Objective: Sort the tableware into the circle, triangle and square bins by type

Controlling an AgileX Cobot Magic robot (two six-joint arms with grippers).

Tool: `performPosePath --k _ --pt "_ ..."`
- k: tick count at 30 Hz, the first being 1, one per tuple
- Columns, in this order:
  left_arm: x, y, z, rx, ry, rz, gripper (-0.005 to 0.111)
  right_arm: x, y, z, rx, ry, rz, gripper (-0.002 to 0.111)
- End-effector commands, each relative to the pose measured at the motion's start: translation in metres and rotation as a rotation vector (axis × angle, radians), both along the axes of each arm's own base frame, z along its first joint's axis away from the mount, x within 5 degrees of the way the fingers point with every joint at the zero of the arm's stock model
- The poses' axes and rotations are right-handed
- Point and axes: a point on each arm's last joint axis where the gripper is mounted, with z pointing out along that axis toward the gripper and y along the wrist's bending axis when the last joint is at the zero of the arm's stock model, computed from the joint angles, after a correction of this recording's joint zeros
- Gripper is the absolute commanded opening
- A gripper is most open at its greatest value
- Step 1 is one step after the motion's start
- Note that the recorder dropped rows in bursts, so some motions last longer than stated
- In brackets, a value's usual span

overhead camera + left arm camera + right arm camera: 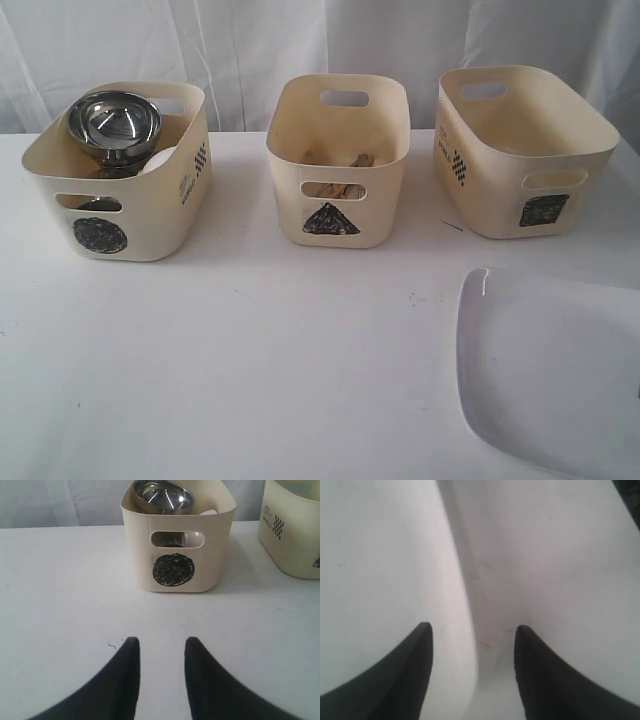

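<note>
Table (250, 360): three cream bins in a row.
- Circle bin (115, 200), left. The steel bowl (113, 122) sits on top, tilted and above the rim. Part of the white bowl (160, 160) shows beneath it. A dark item shows through the handle slot; I cannot identify it.
- Triangle bin (375, 190), middle. Wooden chopsticks (335, 190) lie inside, seen over the rim and through the slot.
- Square bin (490, 190), right.

The large white plate (560, 370) lies flat on the table in front of the square bin, well apart from it.

Left fingers (125, 680): spread, nothing between them, over bare table and facing the circle mark.

Right fingers (405, 680): spread wide, gripping nothing. A curved white edge, apparently the plate's rim, runs beneath the gap. Contact cannot be judged.
</note>
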Motion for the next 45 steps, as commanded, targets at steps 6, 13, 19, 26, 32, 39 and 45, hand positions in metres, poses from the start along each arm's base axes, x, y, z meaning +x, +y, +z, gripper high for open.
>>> performPosePath --k 6,13,19,26,32,39,45 --pt "0.0 0.0 -0.002 -0.008 0.004 -0.004 0.036 0.011 0.001 -0.014 0.004 0.034 0.073 0.048" --pt "0.0 0.0 -0.002 -0.006 0.004 -0.004 0.036 0.012 0.0 -0.012 -0.011 0.023 0.094 0.048" --pt "0.0 0.0 -0.002 -0.006 0.004 -0.004 0.036 0.011 0.0 -0.006 -0.016 -0.014 0.096 0.048" --pt "0.0 0.0 -0.002 -0.006 0.004 -0.004 0.036 0.009 0.0 0.003 -0.019 -0.072 0.092 0.048" --pt "0.0 0.0 -0.002 -0.006 0.004 -0.004 0.036 0.007 -0.001 0.006 -0.019 -0.09 0.056 0.048" --pt "0.0 0.0 -0.002 -0.006 0.004 -0.004 0.036 0.002 -0.004 0.007 0.02 -0.104 -0.033 0.047" --pt "0.0 0.0 -0.002 -0.006 0.004 -0.004 0.036 0.0 -0.012 0.003 0.127 -0.098 -0.035 0.047"
